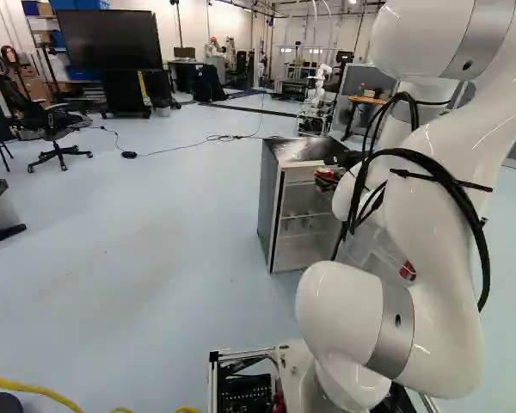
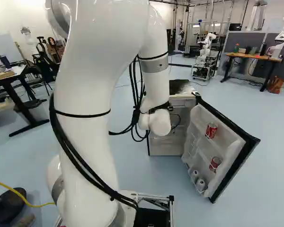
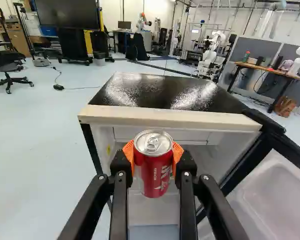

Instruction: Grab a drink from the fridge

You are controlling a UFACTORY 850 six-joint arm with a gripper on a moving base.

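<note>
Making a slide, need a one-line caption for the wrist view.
Gripper holding a red soda can upright between its orange pads, in front of the open mini fridge.

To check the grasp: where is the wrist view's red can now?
In the wrist view, the red can is clamped in the gripper, in front of the open fridge.

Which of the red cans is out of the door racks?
The can between the claw's orange pads; the other two red cans sit in the fridge door.
</note>
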